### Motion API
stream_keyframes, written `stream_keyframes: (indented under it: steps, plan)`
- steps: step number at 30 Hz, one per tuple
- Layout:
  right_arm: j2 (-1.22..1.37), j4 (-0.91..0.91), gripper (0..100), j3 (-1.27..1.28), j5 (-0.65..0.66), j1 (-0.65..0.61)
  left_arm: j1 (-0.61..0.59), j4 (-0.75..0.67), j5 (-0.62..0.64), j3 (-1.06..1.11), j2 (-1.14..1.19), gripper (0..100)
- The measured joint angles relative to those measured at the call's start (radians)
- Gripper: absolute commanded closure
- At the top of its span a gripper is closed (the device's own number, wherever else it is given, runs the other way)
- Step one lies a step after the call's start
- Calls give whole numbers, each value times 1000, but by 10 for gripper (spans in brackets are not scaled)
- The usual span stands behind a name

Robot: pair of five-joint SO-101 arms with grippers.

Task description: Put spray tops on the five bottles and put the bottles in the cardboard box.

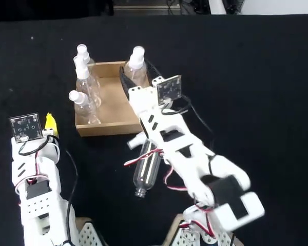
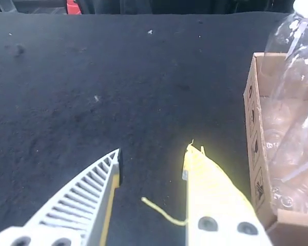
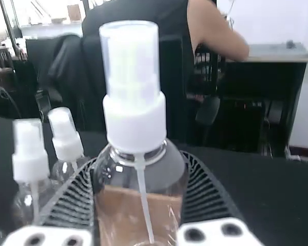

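While the right gripper (image 3: 139,174) clamps a capped bottle (image 3: 135,128) upright, the high view shows an uncapped bottle (image 1: 146,171) lying nearer the arms' bases, mouth pointing toward them; the left gripper (image 2: 153,149) gapes.

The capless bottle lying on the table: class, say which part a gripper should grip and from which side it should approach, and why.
Grip the capless bottle across its round body near the middle, probably coming from above on the side of the left gripper. It lies on its side with the open neck toward the arms' bases, and the right arm overhangs its other flank.
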Motion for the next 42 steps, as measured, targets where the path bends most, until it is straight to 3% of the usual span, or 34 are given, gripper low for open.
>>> stream_keyframes:
  steps: [10, 42]
  plan:
    - [186, -100, 988, -98, 0, 0, 6, 2, 0, 0, 0, 820]
    - [512, -114, 988, -290, 0, 0, 6, 2, 0, 0, 0, 820]
